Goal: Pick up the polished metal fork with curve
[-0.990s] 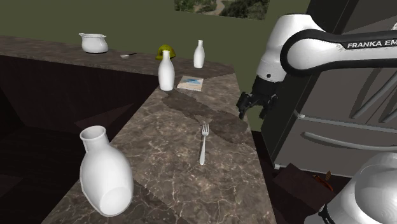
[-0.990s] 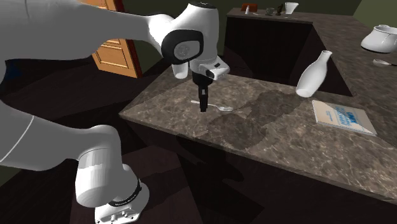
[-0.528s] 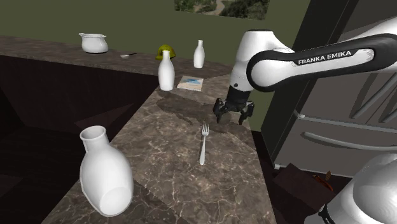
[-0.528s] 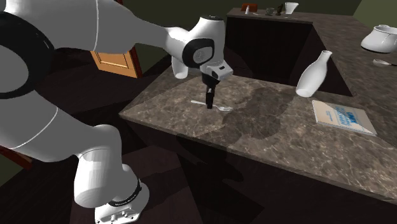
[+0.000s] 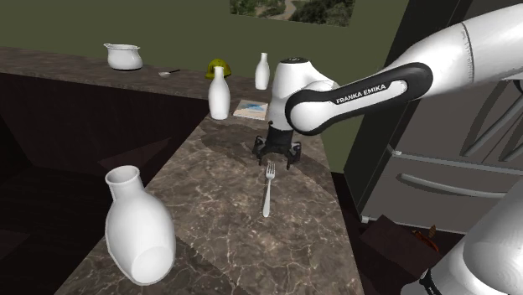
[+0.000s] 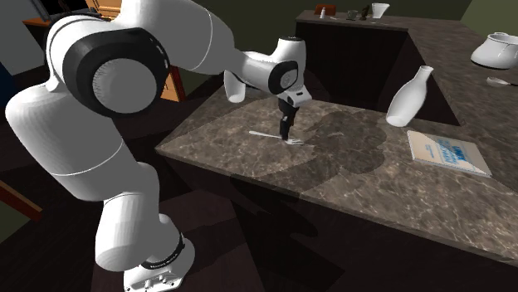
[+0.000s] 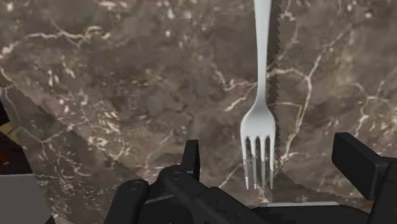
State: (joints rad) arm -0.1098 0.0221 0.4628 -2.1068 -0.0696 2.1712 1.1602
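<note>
Around my hand (image 5: 274, 159) and the fork (image 5: 267, 191) the worktop (image 5: 226, 209) lies free; white bottle (image 5: 219, 94) and booklet (image 5: 251, 108) stand well apart.

White arm (image 5: 360, 90) bent low, end effector (image 5: 275, 157) pointing down, fingers (image 7: 356, 167) apart

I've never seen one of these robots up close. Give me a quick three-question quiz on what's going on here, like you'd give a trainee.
1. True or false: the gripper is clasping the fork.
2. What lies flat on the countertop beside the white bottle nearest the gripper? A) plate B) booklet C) knife
3. Fill in: the open fingers stand on either side of the fork's ___ end.
Key: 1 false; 2 B; 3 tines.
</note>
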